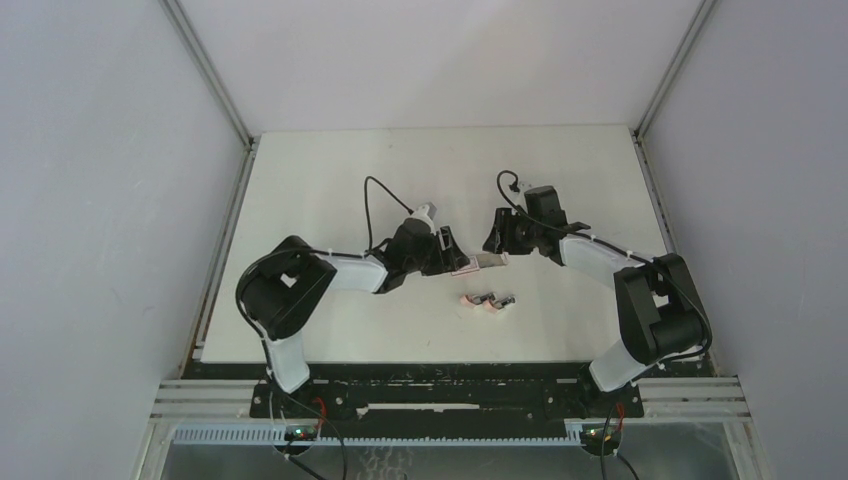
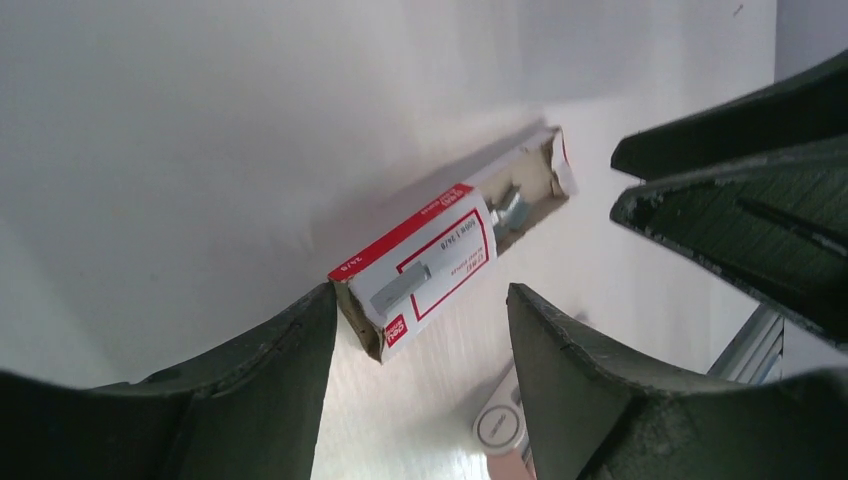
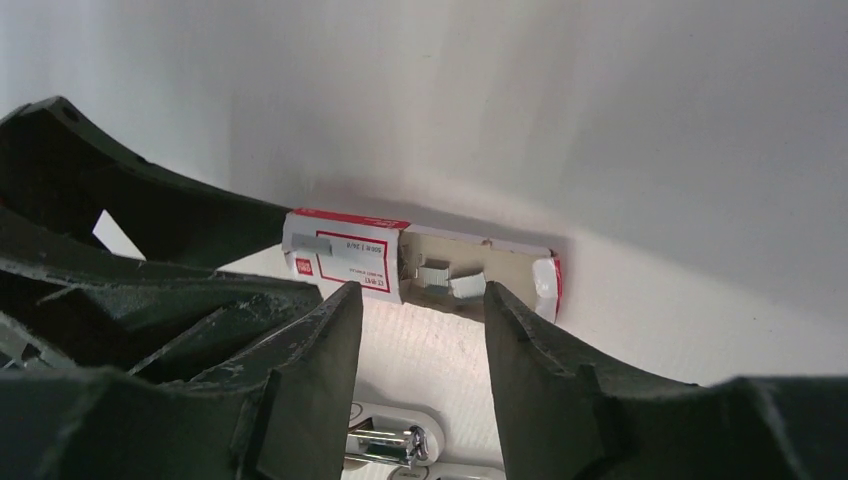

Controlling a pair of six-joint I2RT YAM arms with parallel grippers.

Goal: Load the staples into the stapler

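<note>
Reaching inward, left gripper [image 2: 420, 300] and right gripper [image 3: 420, 292] are straddling, jaws apart, the slid-open red-and-white cardboard box [image 3: 345, 255], seemingly ungripped, grey metal staples [image 3: 450, 278] showing inside; pink mini staplers [image 1: 487, 300] are lying near

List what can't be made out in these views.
Staples: count hidden; box sleeve covers the rest, both wrist views.
Staplers: too small overhead; cut by the bottom edge, right wrist view.
Box label print: too small in every view.

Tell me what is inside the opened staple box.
Two short grey staple strips lie in the pulled-out tray. Whatever sits further in is covered by the sleeve.
</note>
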